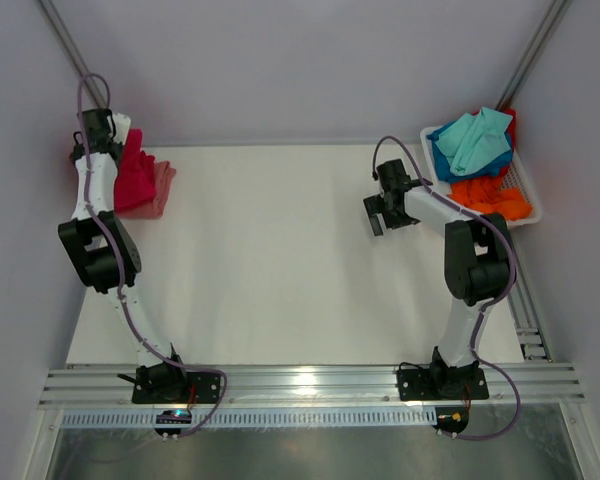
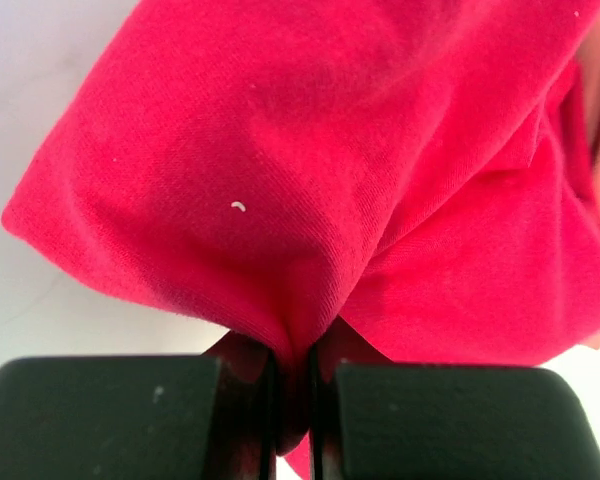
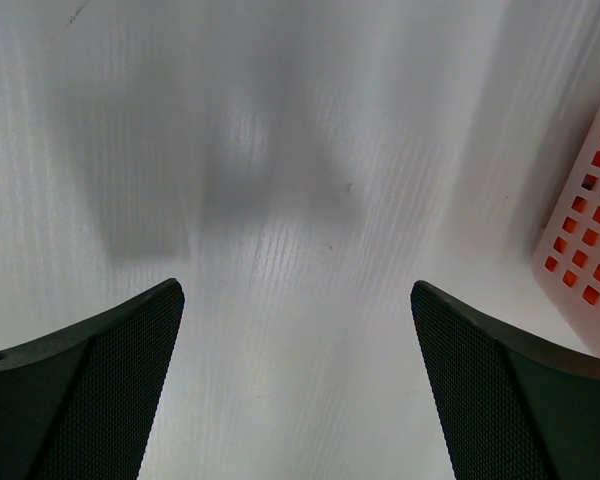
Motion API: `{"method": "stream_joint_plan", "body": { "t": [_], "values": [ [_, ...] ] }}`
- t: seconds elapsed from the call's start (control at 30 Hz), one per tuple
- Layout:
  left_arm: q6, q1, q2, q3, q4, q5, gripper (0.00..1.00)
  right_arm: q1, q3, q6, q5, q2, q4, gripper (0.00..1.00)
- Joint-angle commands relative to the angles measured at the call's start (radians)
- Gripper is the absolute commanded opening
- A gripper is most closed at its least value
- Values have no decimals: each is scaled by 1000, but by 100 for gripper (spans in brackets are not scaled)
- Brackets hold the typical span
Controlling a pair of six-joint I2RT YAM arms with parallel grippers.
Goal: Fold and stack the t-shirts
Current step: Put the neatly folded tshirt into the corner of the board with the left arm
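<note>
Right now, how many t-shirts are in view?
6: crimson in the left gripper and pink at the far left; teal, blue, orange and a red sliver in the basket. More may be hidden underneath.

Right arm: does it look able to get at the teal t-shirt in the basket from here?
Probably yes. The right gripper is open and empty over the table, close beside the white basket. The teal t-shirt lies uppermost in it with nothing covering it.
</note>
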Motion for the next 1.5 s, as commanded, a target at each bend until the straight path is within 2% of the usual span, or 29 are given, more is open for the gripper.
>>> {"method": "stream_joint_plan", "body": {
  "t": [0.0,0.17,0.47,0.77,1.03,1.2,1.3,1.33,1.37,1.4,1.43,1.47],
  "values": [
    [18,17,1,-28,92,14,0,4,10,-4,-13,3,-6,99],
    [21,22,17,-64,121,26,0,4,9,-5,-22,10,-9,99],
    [12,25,61,-61,132,130,0,4,9,-5,-2,22,3,99],
    [64,16,202,177,87,123,0,4,7,-2,9,32,13,99],
    [103,-1,230,182,139,112,0,4,13,-2,9,39,9,99],
    [119,-2,207,112,173,114,0,4,12,-2,4,35,11,99],
    [116,-4,195,70,187,112,14,4,12,-2,3,36,9,99],
    [115,-2,192,64,185,104,42,4,12,-2,1,36,9,99],
    [109,-4,190,61,185,95,60,4,12,-2,0,36,9,99],
    [103,-4,189,50,190,86,73,4,12,-2,-2,36,9,99],
    [98,-5,187,45,204,63,93,6,12,-2,-2,36,11,99],
    [93,-4,185,39,213,54,99,4,12,-4,-2,36,9,99]
  ]
}}
